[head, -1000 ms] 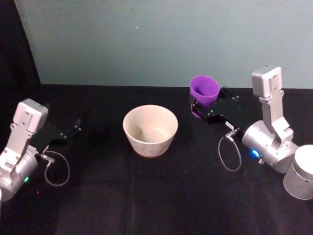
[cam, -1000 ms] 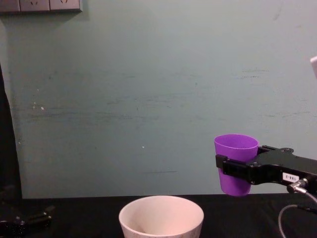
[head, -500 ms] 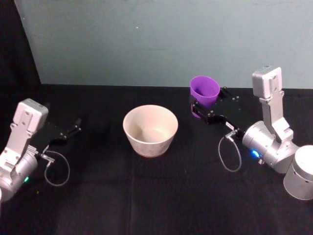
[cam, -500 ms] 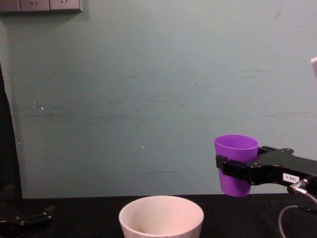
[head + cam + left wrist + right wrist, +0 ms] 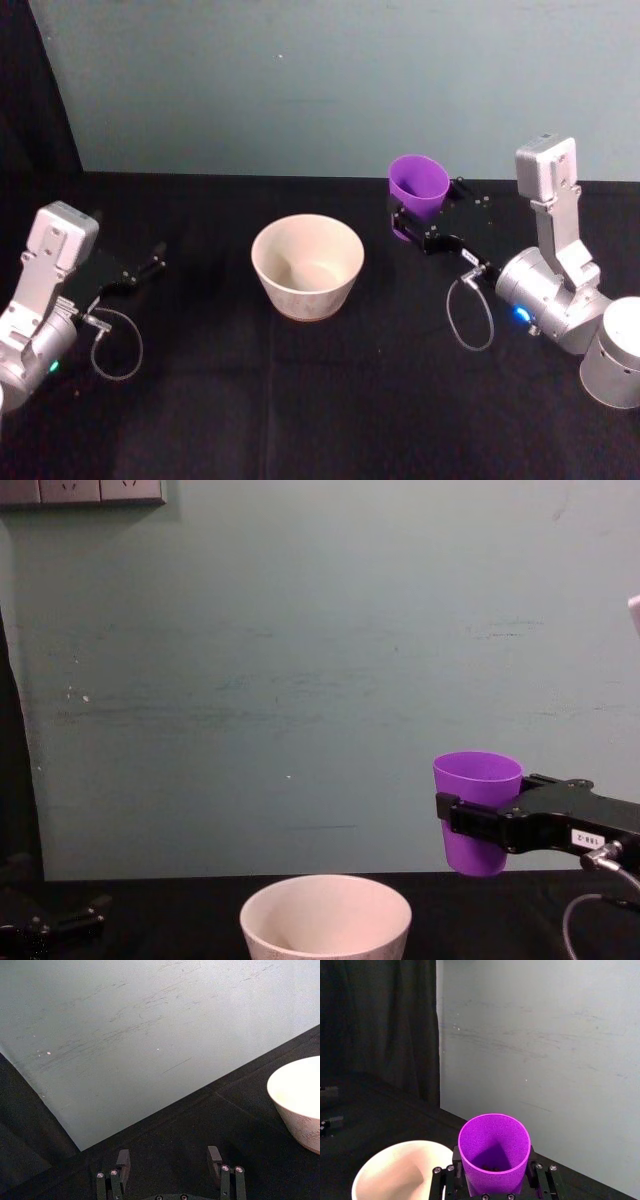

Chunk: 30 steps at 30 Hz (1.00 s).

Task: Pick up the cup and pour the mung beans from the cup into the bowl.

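Observation:
The purple cup (image 5: 418,184) hangs upright above the black table, right of the bowl (image 5: 307,265). My right gripper (image 5: 420,222) is shut on the cup, its fingers clamping both sides (image 5: 478,815). In the right wrist view, a few dark mung beans (image 5: 492,1167) lie at the bottom of the cup (image 5: 493,1152), and the bowl (image 5: 402,1170) sits below and beside it. The off-white bowl (image 5: 326,916) stands at the table's middle with a pale inside. My left gripper (image 5: 150,265) rests low at the left, open with nothing between its fingers (image 5: 122,1162).
A black cloth covers the table (image 5: 300,400). A teal wall (image 5: 320,80) runs behind it, with a dark curtain (image 5: 375,1025) at one side. Grey cables loop off each wrist (image 5: 470,315). The bowl's rim (image 5: 295,1095) shows in the left wrist view.

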Motion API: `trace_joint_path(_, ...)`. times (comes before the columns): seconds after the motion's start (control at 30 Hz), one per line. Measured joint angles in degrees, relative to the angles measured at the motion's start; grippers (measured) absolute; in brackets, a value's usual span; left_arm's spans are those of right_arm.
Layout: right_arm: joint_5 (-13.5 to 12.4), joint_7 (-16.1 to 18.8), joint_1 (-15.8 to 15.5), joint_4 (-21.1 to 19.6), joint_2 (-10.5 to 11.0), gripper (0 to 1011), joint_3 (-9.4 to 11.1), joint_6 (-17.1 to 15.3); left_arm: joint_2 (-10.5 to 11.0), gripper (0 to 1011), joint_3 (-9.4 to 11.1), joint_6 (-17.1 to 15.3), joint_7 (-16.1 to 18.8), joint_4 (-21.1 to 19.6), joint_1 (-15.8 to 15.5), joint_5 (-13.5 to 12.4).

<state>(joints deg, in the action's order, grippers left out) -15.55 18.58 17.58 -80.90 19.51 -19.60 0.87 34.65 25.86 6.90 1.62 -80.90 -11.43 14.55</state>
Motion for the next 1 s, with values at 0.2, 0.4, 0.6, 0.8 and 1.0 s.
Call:
trace_joint_path(0.2, 0.0, 0.0, 0.0, 0.0, 0.0, 724, 0.0, 0.0, 0.0, 1011, 0.0, 0.0, 0.0, 0.0, 0.0, 0.0)
trace_joint_path(0.4, 0.0, 0.0, 0.0, 0.0, 0.0, 724, 0.0, 0.0, 0.0, 1011, 0.0, 0.0, 0.0, 0.0, 0.0, 0.0)
trace_joint_path(0.6, 0.0, 0.0, 0.0, 0.0, 0.0, 724, 0.0, 0.0, 0.0, 1011, 0.0, 0.0, 0.0, 0.0, 0.0, 0.0)
trace_joint_path(0.8, 0.0, 0.0, 0.0, 0.0, 0.0, 724, 0.0, 0.0, 0.0, 1011, 0.0, 0.0, 0.0, 0.0, 0.0, 0.0)
trace_joint_path(1.0, 0.0, 0.0, 0.0, 0.0, 0.0, 724, 0.0, 0.0, 0.0, 1011, 0.0, 0.0, 0.0, 0.0, 0.0, 0.0)
